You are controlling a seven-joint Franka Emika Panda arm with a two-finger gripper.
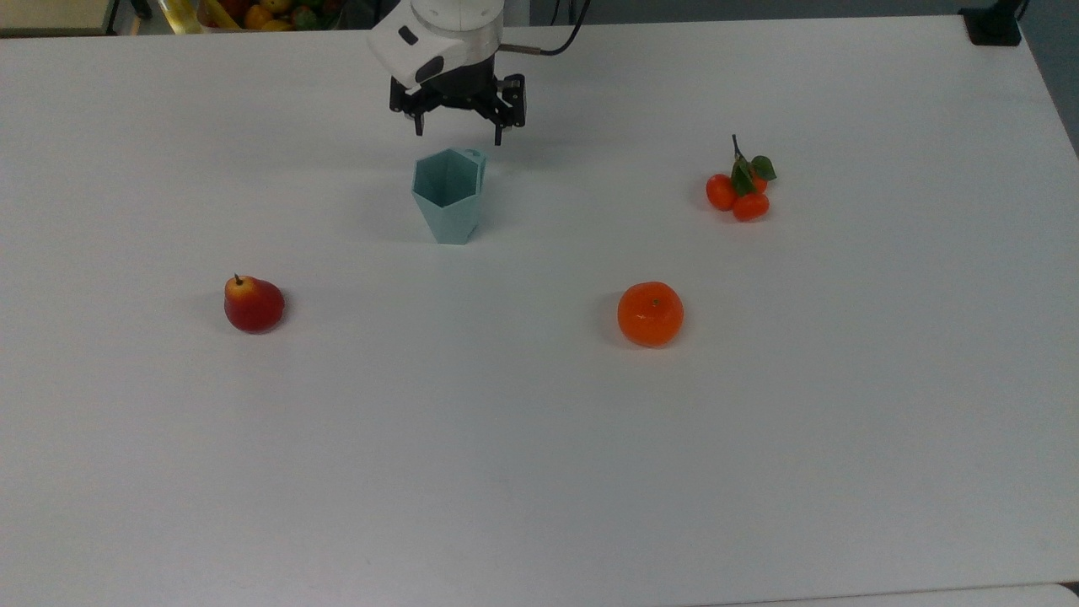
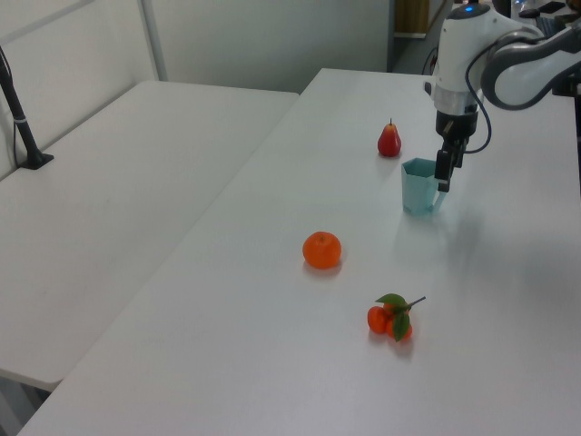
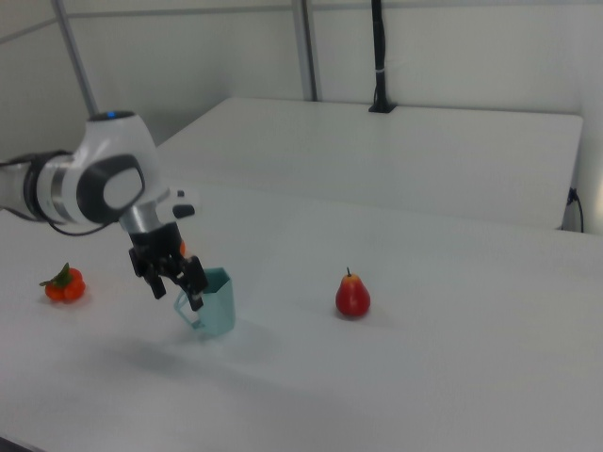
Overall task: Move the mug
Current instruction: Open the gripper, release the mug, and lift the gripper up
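Note:
The pale teal mug stands upright on the white table, mouth up, with its tab handle toward the arm. My gripper is open just past the mug's far rim in the top view, its fingers spread to either side of the handle and holding nothing. In the left view the gripper hangs at the right edge of the mug. From the right view, the gripper sits at the left side of the mug.
A red pear lies to the top view's left, an orange to the right of the mug and nearer. A cluster of small tangerines with leaves is at the far right. A fruit bin sits beyond the table's far edge.

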